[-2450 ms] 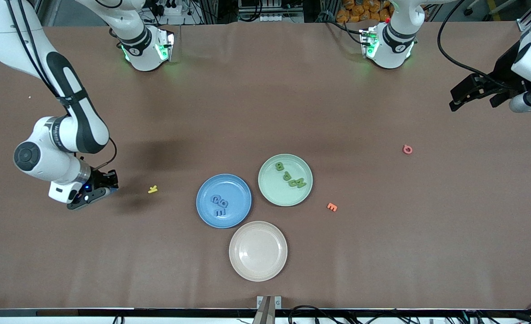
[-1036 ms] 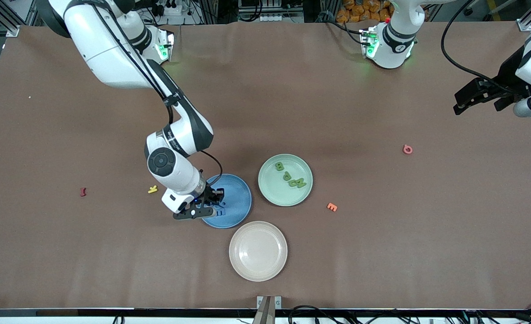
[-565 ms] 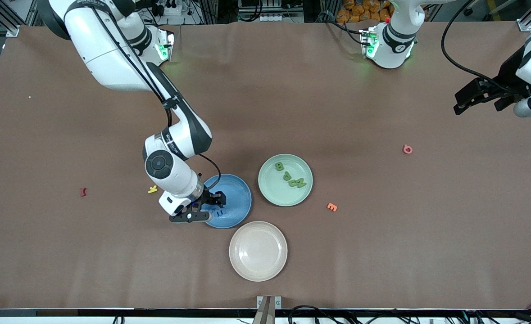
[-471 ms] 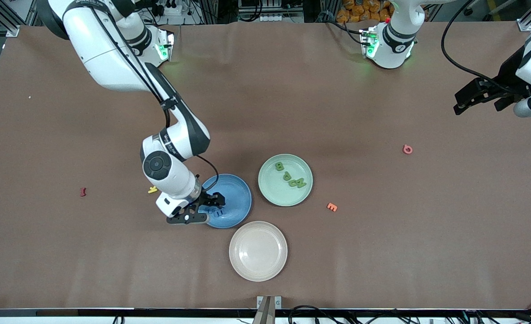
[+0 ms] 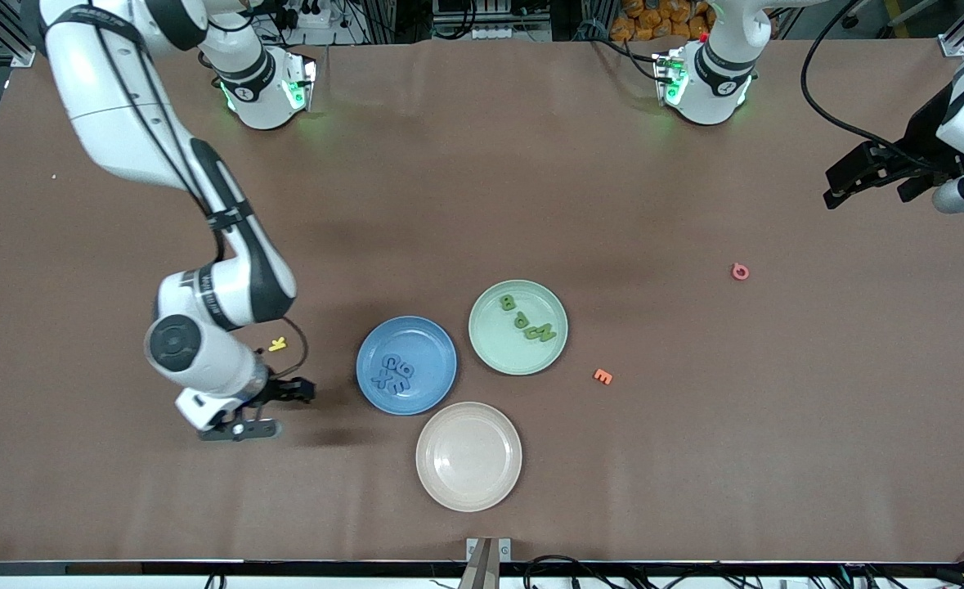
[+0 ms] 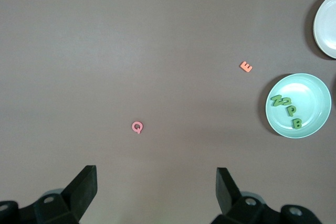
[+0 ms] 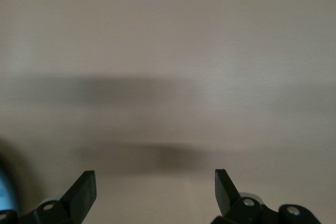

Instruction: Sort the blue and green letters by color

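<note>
Several blue letters (image 5: 393, 373) lie together on the blue plate (image 5: 434, 358). Several green letters (image 5: 529, 321) lie on the pale green plate (image 5: 491, 337) beside it, which the left wrist view also shows as green letters (image 6: 286, 109) on the green plate (image 6: 316, 88). My right gripper (image 5: 272, 409) is open and empty over bare table beside the blue plate, toward the right arm's end. The right wrist view shows its fingers apart (image 7: 155, 190) over bare cloth. My left gripper (image 5: 862, 190) waits open at the left arm's end of the table, empty in its own view (image 6: 156, 187).
An empty beige plate (image 5: 449, 483) sits nearer the front camera than the two others. A yellow K (image 5: 277, 344) lies close to the right wrist. An orange E (image 5: 603, 376) and a pink character (image 5: 740, 272) lie toward the left arm's end.
My right gripper opened over the blue plate, left a blue letter there, then drew back toward the right arm's end of the table. The left arm stayed put.
</note>
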`<state>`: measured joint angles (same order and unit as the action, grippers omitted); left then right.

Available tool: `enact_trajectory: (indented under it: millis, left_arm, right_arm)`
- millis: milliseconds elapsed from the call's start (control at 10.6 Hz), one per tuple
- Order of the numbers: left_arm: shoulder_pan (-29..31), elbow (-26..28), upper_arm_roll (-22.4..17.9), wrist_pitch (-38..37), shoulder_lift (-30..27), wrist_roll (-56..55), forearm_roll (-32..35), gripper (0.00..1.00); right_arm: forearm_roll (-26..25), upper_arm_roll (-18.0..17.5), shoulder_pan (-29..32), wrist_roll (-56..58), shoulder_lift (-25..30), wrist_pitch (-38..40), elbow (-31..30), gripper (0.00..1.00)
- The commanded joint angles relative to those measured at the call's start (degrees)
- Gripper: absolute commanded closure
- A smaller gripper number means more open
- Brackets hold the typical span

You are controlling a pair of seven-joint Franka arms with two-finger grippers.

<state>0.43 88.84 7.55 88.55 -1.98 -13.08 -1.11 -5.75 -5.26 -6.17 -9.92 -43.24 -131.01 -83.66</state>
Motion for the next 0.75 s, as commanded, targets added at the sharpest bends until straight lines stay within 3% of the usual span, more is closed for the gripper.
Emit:
enact_trajectory:
  millis: [0,377,565,660]
  left_arm:
    - [0.1,-1.1,0.1,-0.1,0.5,1.2,1.0,0.0]
    - [0.1,-1.1,0.1,-0.1,0.5,1.2,1.0,0.0]
    - [0.1,-1.1,0.1,-0.1,0.5,1.2,1.0,0.0]
    - [0.1,-1.1,0.0,-0.1,0.5,1.2,1.1,0.0]
  right_arm:
    - [-3.6,-0.9,5.7,3.8,-0.2,0.8,0.7,0.0]
    - [-6.7,0.5,11.7,8.0,0.0,0.7,0.6,0.0]
    - [-6.6,0.5,13.3,8.1,3.5,2.5,0.2,0.0]
    - [-6.6,0.4,13.3,8.1,5.8,7.3,0.5,0.0]
